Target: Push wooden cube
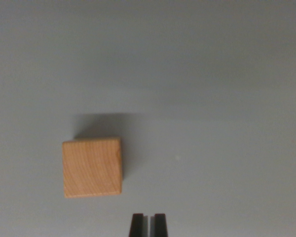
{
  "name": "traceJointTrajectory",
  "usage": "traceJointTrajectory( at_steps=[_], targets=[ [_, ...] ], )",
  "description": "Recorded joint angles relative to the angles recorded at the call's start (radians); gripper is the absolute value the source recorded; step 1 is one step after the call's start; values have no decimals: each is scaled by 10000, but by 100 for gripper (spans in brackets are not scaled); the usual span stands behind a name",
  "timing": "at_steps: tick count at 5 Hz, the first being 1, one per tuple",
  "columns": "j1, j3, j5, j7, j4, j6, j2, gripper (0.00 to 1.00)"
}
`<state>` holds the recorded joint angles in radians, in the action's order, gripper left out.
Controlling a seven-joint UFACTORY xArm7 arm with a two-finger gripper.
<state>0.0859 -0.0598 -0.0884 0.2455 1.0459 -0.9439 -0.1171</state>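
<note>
My pincer [148, 224] is pressed nearly together; the wooden cube [92, 168] sits at ten o'clock, apart, square-faced, edges tilted slightly.

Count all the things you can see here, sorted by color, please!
Light brown: 1, the wooden cube
Black: 1, the gripper, its jaws nearly closed with a thin gap
Gray: 1, the table
Total: 3

Only wooden cube [92, 167] obstructs; surface apparently open.
</note>
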Motion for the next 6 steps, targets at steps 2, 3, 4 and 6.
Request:
traceJointTrajectory(
  at_steps=[2, 3, 4, 6],
  targets=[
    [66, -46, -38, 134, -376, 440, -105, 0],
    [66, -46, -38, 134, -376, 440, -105, 0],
    [129, -91, -74, 263, -735, 862, -206, 0],
    [186, -130, -107, 379, -1059, 1241, -296, 0]
  ],
)
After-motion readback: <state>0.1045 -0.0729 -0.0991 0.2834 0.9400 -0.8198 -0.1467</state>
